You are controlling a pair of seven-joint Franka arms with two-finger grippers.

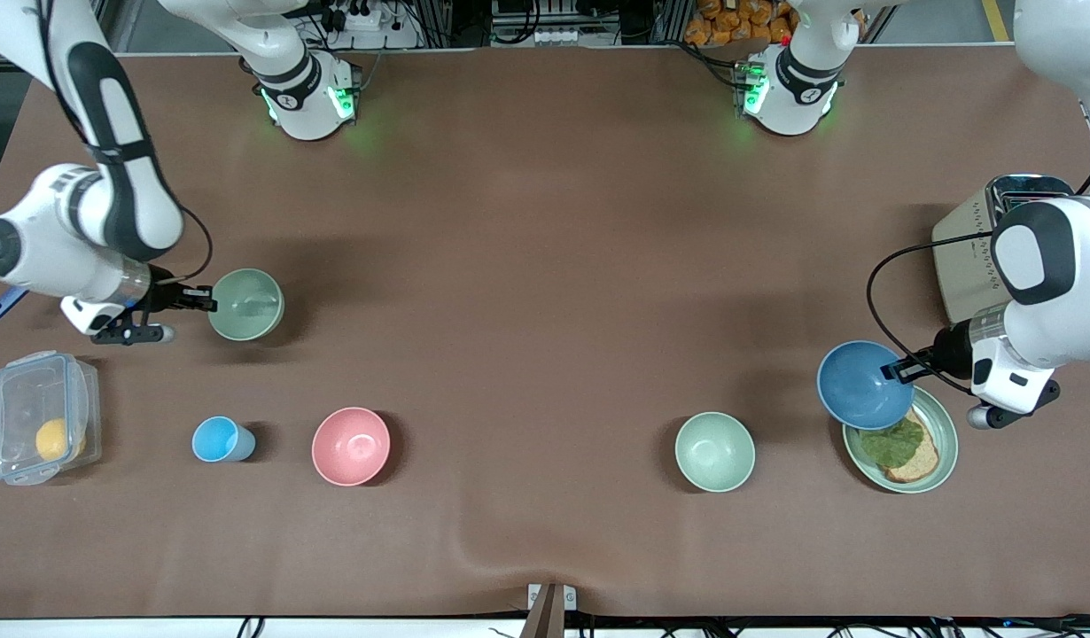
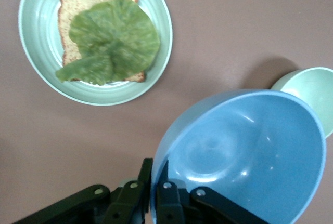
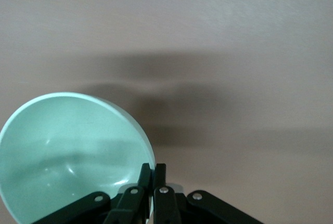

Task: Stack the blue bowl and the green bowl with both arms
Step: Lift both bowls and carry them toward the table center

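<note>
The blue bowl (image 1: 864,383) hangs tilted over the table, its edge over the green plate; it fills the lower right of the left wrist view (image 2: 244,156). My left gripper (image 1: 895,372) (image 2: 154,182) is shut on its rim, one finger inside and one outside. A green bowl (image 1: 246,304) (image 3: 73,151) is held above the table toward the right arm's end. My right gripper (image 1: 210,301) (image 3: 154,177) is shut on its rim. A second green bowl (image 1: 714,451) (image 2: 312,91) stands on the table beside the plate.
A green plate (image 1: 946,440) (image 2: 31,52) with toast and lettuce lies under the blue bowl's edge. A toaster (image 1: 970,257) stands farther from the camera. A pink bowl (image 1: 351,446), a light-blue cup (image 1: 221,439) and a clear lidded box (image 1: 40,416) stand toward the right arm's end.
</note>
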